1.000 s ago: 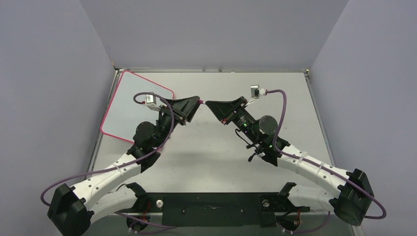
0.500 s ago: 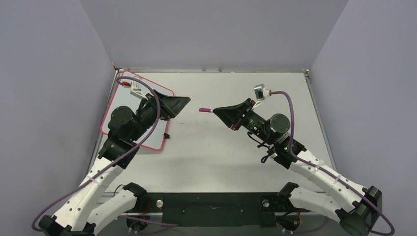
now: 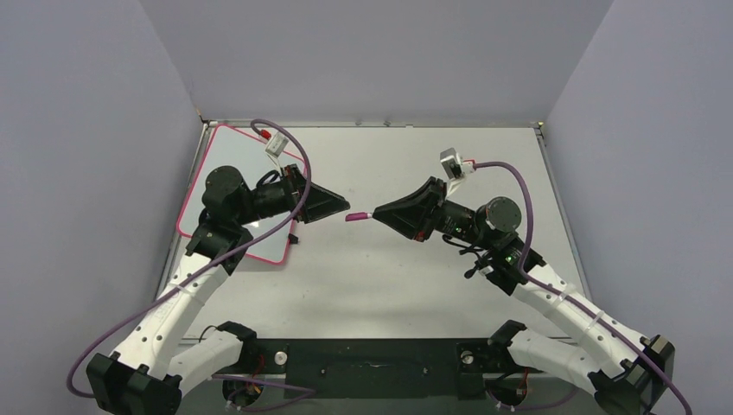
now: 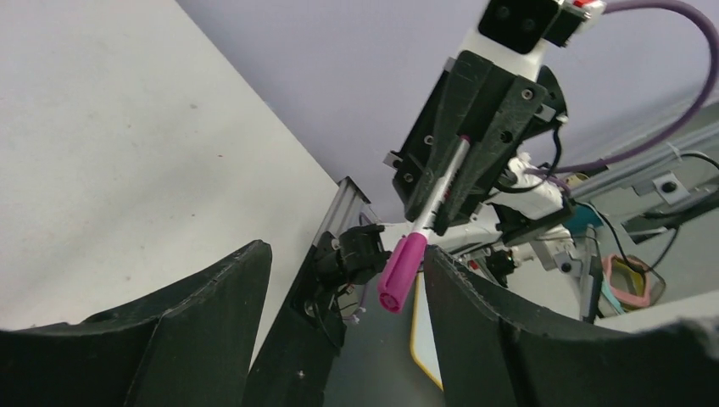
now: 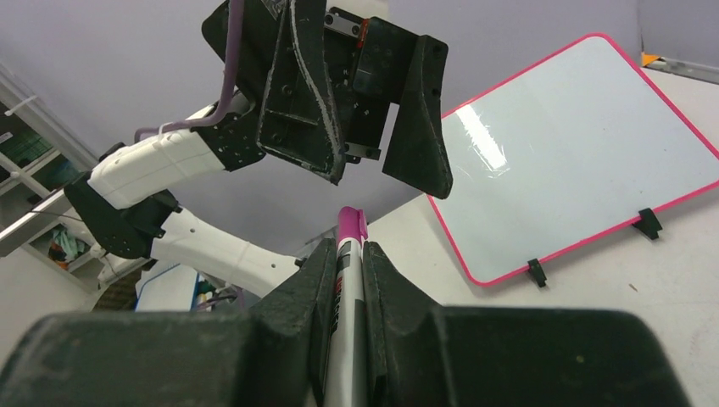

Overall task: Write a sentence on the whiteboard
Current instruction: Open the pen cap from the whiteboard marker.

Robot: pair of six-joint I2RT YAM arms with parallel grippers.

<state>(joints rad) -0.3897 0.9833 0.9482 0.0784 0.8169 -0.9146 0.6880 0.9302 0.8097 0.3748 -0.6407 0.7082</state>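
Aloft — left claw [image 3: 342, 207] opposite right claw [image 3: 379, 213]

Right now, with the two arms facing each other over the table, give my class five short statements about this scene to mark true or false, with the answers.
1. The right gripper is shut on the marker. True.
2. The marker's magenta cap has been pulled off. False: the cap sits on the marker's end, pointing at the other arm.
3. A sentence is written on the whiteboard. False: the right wrist view shows its white surface bare.
4. The left gripper is open. True.
5. The whiteboard lies at the right side of the table. False: it lies at the far left corner, partly under the left arm.
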